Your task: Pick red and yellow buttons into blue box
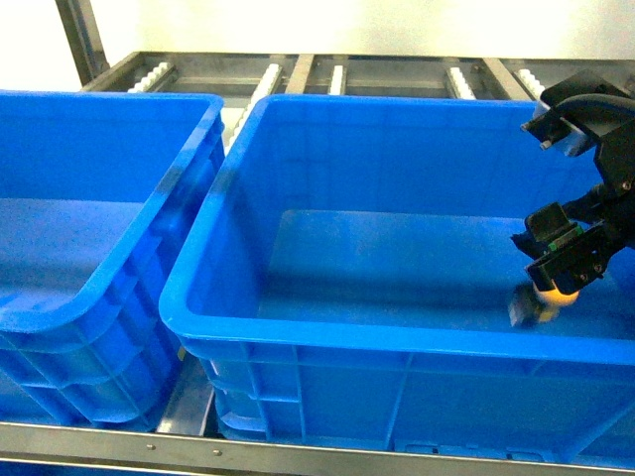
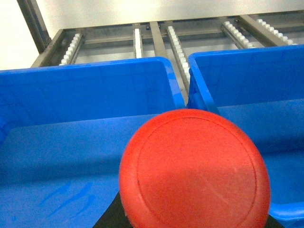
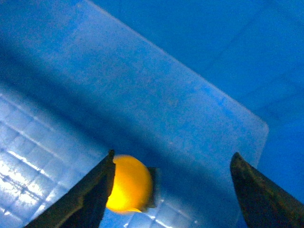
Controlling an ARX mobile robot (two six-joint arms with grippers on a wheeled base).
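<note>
The red button's (image 2: 194,168) round cap fills the lower middle of the left wrist view, close to the camera and high above the bins. My left gripper is shut on it, its fingers hidden behind the cap, and it is out of the head view. My right gripper (image 1: 556,260) is inside the blue box (image 1: 397,332) at its right side. Its fingers stand wide open (image 3: 173,154). The yellow button (image 3: 128,184) is beside the left finger, low over the box floor and blurred. In the head view the yellow button (image 1: 546,297) is just under the gripper.
A second blue bin (image 1: 99,178) with a scooped-down front stands to the left of the blue box, their rims close together. Both rest on a metal roller rack (image 1: 337,74). The steel front rail (image 1: 99,436) runs along the bottom.
</note>
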